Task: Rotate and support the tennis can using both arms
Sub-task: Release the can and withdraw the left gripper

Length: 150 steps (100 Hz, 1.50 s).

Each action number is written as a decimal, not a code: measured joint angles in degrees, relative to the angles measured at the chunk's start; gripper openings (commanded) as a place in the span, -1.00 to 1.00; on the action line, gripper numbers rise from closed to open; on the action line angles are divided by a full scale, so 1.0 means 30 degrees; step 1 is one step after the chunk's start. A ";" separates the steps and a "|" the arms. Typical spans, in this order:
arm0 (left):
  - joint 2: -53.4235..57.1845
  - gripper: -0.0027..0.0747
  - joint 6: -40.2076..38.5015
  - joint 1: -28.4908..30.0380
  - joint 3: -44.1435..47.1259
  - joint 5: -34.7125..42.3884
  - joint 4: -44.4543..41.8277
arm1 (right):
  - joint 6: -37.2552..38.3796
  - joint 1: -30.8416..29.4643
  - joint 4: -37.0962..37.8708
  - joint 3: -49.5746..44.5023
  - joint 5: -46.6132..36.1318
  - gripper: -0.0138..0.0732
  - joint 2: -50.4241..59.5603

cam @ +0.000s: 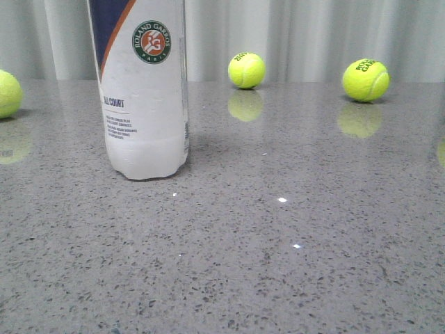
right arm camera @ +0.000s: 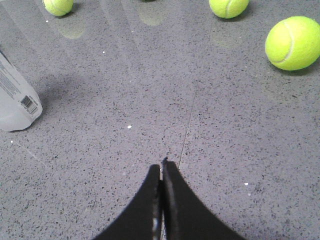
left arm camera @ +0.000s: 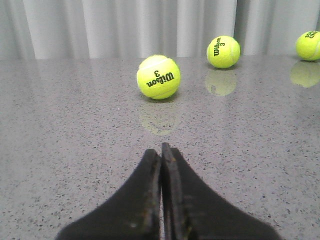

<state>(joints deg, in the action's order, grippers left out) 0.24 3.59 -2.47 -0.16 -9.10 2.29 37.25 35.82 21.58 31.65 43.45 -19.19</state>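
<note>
On the left part of the gray speckled table (cam: 292, 264) stands the tennis can (cam: 144, 97). It is tall and white and it stands straight up on its end. Its top goes out of the front picture. A dark blue patch with an orange stripe shows high on its side, and next to that is a round green and orange badge (cam: 151, 42). Small dark print runs down the white part below. Nothing touches the can. A soft shadow lies on the table to its right.

Far behind the can, near the pale curtain (cam: 299, 35), sit two yellow-green tennis balls. One ball (cam: 246, 70) is just right of the can, and the other ball (cam: 365, 79) is farther right. A third ball (cam: 8, 93) peeks in at the left edge. The shiny table shows a faint copy of each ball under it.

No arm shows in the front picture. The left gripper (left arm camera: 161, 155) is low over the bare table with its two black fingers pressed tight together, holding nothing. A ball with dark writing (left arm camera: 158, 76) lies ahead of it, well apart. The right gripper (right arm camera: 162, 167) is also squeezed closed and empty, low over the table. The bottom of the can (right arm camera: 16, 102) shows off to one side of it, well apart.
</note>
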 measured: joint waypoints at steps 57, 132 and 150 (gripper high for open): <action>0.0000 -0.99 0.0000 0.0000 0.0000 0.0000 0.0000 | 0.0000 0.0000 0.0000 0.0000 0.0000 -0.83 0.0000; 0.0000 -0.99 0.0000 0.0000 0.0000 -0.0009 0.0000 | -1.0854 -1.0737 -0.5709 -0.9666 -1.4103 -0.83 0.3184; 0.0000 -0.99 0.0000 0.0000 0.0000 -0.0009 0.0000 | -1.1437 -1.2683 -0.6475 -1.0831 -1.4676 -0.83 0.5024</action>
<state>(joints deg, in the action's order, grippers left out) 0.24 3.59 -2.47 -0.16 -9.12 2.29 2.94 -2.23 2.15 -0.84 -0.58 -4.12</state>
